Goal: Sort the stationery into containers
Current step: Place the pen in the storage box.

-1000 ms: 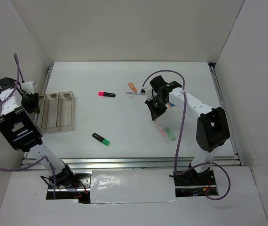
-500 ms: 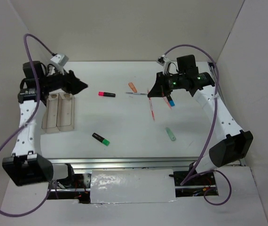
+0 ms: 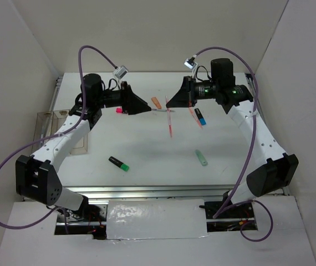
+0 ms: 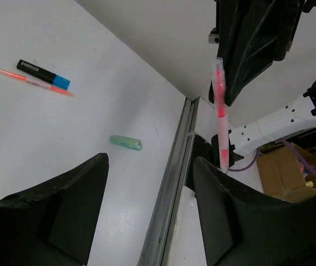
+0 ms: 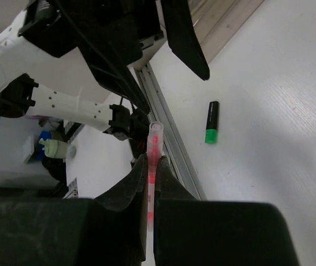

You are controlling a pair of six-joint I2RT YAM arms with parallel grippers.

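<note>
Jaws of the right gripper [image 3: 169, 103] are closed on a thin red pen [image 3: 170, 124], pinching it near one end so that the rest sticks out over the middle of the bench [image 3: 147, 141], toward the near edge. The right wrist view shows that pen [image 5: 152, 149] pressed between the two fingers [image 5: 126, 188]. The left gripper [image 3: 147, 108] faces it from just beside, jaws spread wide and holding nothing; from the left wrist the pen [image 4: 220, 111] stands to the right of the gap.

The orange stub [image 3: 156, 102] and silver-blue pen [image 3: 159, 111] lie between the two grippers near the far edge. The pink highlighter [image 3: 118, 110] shows partly behind the left gripper. A blue-black highlighter [image 3: 200, 116] and a second red pen [image 3: 192, 116] lie side by side toward the right edge, the mint green highlighter [image 3: 202, 158] nearer the near edge. The black-green highlighter [image 3: 119, 163] lies toward the near-left corner. The containers [image 3: 82, 145] sit by the left edge, largely hidden under the left arm.
</note>
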